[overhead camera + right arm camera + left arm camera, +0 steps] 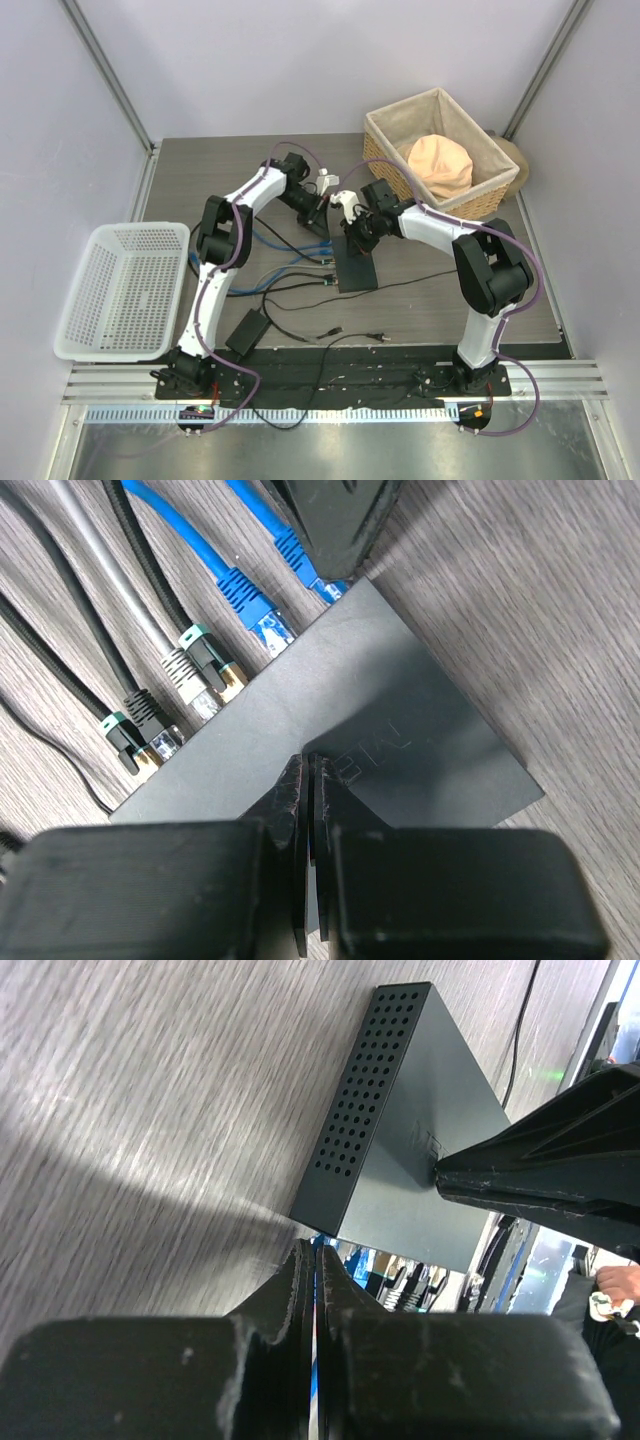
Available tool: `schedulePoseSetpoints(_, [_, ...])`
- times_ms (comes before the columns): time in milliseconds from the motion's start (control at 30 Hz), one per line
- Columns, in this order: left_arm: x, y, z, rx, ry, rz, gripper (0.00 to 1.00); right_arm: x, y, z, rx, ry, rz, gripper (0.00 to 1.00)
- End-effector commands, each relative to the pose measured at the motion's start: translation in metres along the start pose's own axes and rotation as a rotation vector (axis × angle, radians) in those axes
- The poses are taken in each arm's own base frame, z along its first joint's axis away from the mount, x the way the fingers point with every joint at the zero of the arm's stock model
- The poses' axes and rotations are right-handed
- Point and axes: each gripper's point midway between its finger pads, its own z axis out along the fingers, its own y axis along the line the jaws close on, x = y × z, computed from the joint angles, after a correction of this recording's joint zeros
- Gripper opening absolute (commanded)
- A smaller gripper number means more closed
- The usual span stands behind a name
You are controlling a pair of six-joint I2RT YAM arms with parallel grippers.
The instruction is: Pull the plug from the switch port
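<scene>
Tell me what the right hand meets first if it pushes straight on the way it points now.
The switch. The right hand, shut, points down at its flat top, and the left wrist view suggests the tips touch it now, so it would have almost no free travel.

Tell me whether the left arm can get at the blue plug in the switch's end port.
Likely yes: the left gripper is shut beside that blue plug, and the right gripper rests on the switch, clear of the ports.

switch (357, 272) mid-table | crate (110, 300) far left | basket (465, 198) behind right | adapter (245, 332) before, left
</scene>
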Motion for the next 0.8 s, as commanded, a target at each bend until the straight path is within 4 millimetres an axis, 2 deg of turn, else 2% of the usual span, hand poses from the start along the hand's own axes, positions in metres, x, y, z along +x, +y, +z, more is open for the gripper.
schedulePoseSetpoints(0, [0.043,0.034,-0.006,-0.155,0.16,-0.118,0.0,0.045,-0.018,0.01,0.075,0.133,0.007,0.01])
schedulePoseSetpoints(100, [0.024,0.027,-0.01,-0.151,0.1,-0.121,0.2,0.044,-0.018,0.011,0.075,0.133,0.004,0.01])
schedulePoseSetpoints(133, [0.02,0.026,-0.012,-0.15,0.079,-0.135,0.33,0.045,-0.018,0.011,0.074,0.136,0.004,0.02])
schedulePoseSetpoints(233, [0.019,0.021,-0.011,-0.108,0.065,-0.154,0.42,0.043,-0.02,0.011,0.082,0.129,0.002,0.01])
schedulePoseSetpoints(467, [0.052,0.02,0.0,-0.054,0.157,-0.223,0.44,0.041,-0.021,0.012,0.084,0.121,-0.003,0.01])
schedulePoseSetpoints(767, [0.049,0.014,0.023,-0.021,0.15,-0.267,0.43,0.04,-0.02,0.012,0.082,0.117,0.001,0.01])
